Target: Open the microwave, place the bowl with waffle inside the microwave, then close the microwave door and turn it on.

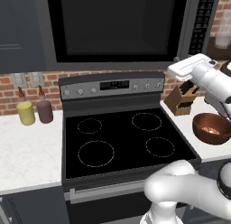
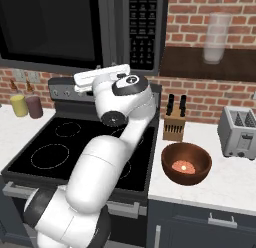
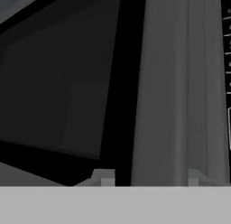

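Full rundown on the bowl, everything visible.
The bowl is round, deep and reddish-brown, glossy like polished wood. It sits upright on the white counter right of the stove, in front of the knife block, apart from it, and left of the toaster. A small pinkish-orange waffle lies at its bottom. Nothing grips it; the arm is up at the microwave door.

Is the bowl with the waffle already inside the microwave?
No: the bowl sits on the counter right of the stove, while the microwave door looks closed.
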